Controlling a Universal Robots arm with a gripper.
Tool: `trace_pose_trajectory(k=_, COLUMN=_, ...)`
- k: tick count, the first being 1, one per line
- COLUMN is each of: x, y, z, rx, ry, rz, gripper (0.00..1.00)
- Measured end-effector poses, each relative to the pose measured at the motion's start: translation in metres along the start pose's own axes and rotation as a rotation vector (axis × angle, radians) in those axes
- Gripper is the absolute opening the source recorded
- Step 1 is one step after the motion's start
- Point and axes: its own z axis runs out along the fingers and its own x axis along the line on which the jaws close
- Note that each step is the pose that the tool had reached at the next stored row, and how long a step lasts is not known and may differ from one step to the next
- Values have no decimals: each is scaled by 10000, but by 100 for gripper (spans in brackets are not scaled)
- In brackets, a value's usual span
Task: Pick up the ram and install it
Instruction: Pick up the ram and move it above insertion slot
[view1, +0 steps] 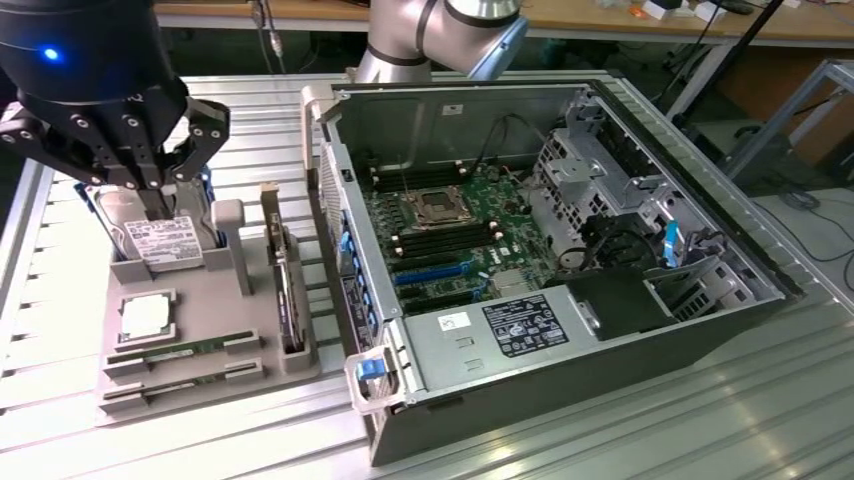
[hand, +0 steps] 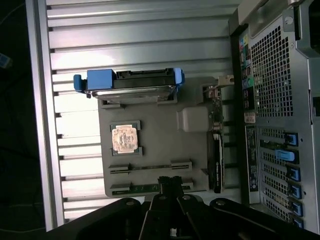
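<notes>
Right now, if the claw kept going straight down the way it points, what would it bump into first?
Likely the grey tray, about where the ram sticks lie; the claw hangs high, so the exact spot is unsure.

- An open computer case (view1: 441, 125) lies on its side on a slatted metal table (view1: 601, 440). Its green motherboard (view1: 461, 250) faces up, with a square processor socket (view1: 438, 207) near the middle.
- Beside the case, on the exterior view's left, I see a gray tray (view1: 220, 305).
- The tray holds a hard drive (view1: 163, 243) in a blue carrier, a square silver processor chip (view1: 144, 318), and an expansion card (view1: 283, 290) standing on edge nearest the case.
</notes>
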Motion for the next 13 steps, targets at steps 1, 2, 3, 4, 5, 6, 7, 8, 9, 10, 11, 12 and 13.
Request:
trace_pose_trajectory(k=1, x=1, y=-1, z=17, rx=-1, ry=-1, rz=0, gripper=11)
trace_pose_trajectory(k=2, x=1, y=-2, z=42, rx=-1, ry=-1, rz=0, gripper=11)
trace_pose_trajectory(k=3, x=2, y=-3, z=61, rx=-1, ry=-1, rz=0, gripper=11)
trace_pose_trajectory(k=4, x=2, y=-4, z=80, rx=0, ry=-1, rz=0, gripper=11)
trace_pose_trajectory(k=5, x=3, y=-5, z=110, rx=0, ry=0, rz=-4, gripper=11)
trace_pose_trajectory(k=6, x=3, y=-11, z=142, rx=-3, ry=3, rz=-98, gripper=11)
trace_pose_trajectory(k=7, x=4, y=-13, z=166, rx=-8, ry=15, rz=-308, gripper=11)
trace_pose_trajectory(k=8, x=5, y=-14, z=200, rx=-16, ry=33, rz=-666, gripper=11)
trace_pose_trajectory(k=9, x=5, y=-21, z=245, rx=-25, ry=64, rz=-1044, gripper=11)
trace_pose_trajectory(k=10, x=7, y=-22, z=287, rx=-36, ry=92, rz=-1511, gripper=11)
trace_pose_trajectory(k=11, x=7, y=-24, z=320, rx=-45, ry=111, rz=-1888, gripper=11)
trace_pose_trajectory(k=12, x=8, y=-25, z=346, rx=-52, ry=126, rz=-2187, gripper=11)
trace_pose_trajectory(k=13, x=9, y=-27, z=378, rx=-60, ry=145, rz=-2551, gripper=11)
